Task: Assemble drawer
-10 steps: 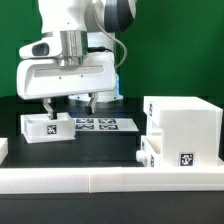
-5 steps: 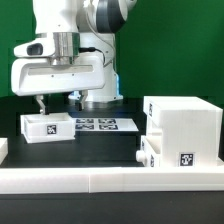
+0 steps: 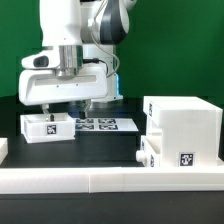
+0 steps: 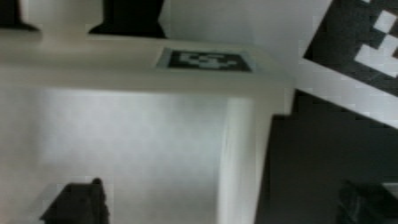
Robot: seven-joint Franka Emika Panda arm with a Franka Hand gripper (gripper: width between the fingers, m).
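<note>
A small white tray with a black-and-white tag lies on the black table at the exterior view's left. My gripper hangs open just above it. In the wrist view the gripper straddles the tray's side wall. One fingertip is over the tray's inside and the other is over the black table outside it. The tray's tag shows on its far rim. The large white hollow case stands at the exterior view's right. A second small tray juts from its lower left side.
The marker board lies flat on the table behind the tray, and also shows in the wrist view. A low white border rail runs along the front. A green wall stands behind the arm.
The hand swung toward the exterior view's left, then came back right and sank lower, bringing the open fingers down to the small tray. The tray and the case have not moved.
</note>
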